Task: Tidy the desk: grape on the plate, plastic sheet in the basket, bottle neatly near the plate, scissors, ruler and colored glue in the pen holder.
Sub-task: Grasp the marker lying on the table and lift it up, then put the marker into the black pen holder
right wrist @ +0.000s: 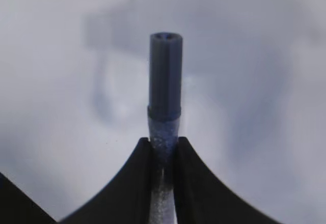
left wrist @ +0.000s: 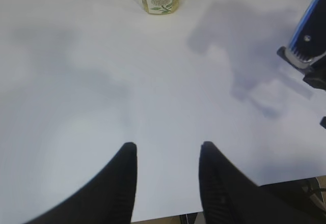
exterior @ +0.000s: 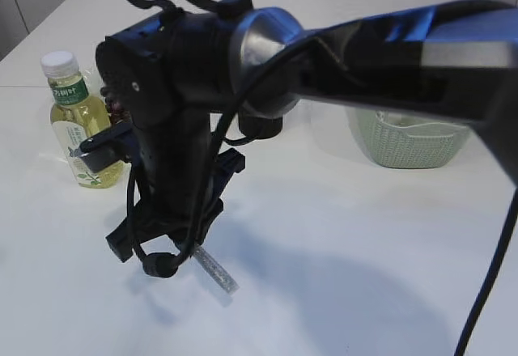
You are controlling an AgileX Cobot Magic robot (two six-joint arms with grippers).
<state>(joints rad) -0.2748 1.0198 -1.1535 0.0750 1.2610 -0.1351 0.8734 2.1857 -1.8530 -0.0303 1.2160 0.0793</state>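
- Right gripper (right wrist: 163, 150): jaws closed tight on a glitter glue tube (right wrist: 165, 81). Wrist view shows the grey cap pointing to 12 o'clock and the sparkly body pinched between the fingers. Judged to be the colored glue.
- Exterior view: the same tube (exterior: 215, 269) sticks out below the gripper towards 5 o'clock, low over the white table (exterior: 340, 275). Can't tell whether its tip touches the surface.
- Left gripper (left wrist: 167, 180): fingers apart, roughly half open, nothing between them. It hovers over bare table.
- Bottle (exterior: 78, 121): upright at 9 o'clock in the exterior view, white cap, yellow liquid. In the left wrist view only its base shows, at 12 o'clock.
- Something dark red sits just behind the bottle, possibly the grape. Too hidden to call, and no plate rim is visible.
- Basket (exterior: 409, 139): pale green weave at 3 o'clock, partly behind the arm. Contents not visible.
- Pen holder: black, partly in view behind the arm. Scissors, ruler, plastic sheet: not in view, the arm blocks much of the desk.
- Progress, as a judgement: glue is in hand and not yet in the holder. Bottle may already be placed. The rest is unverifiable.
- Writing: the green band on the bottle carries white characters, not legible. The lower label shows a butterfly and leaf graphic. No brand readable.
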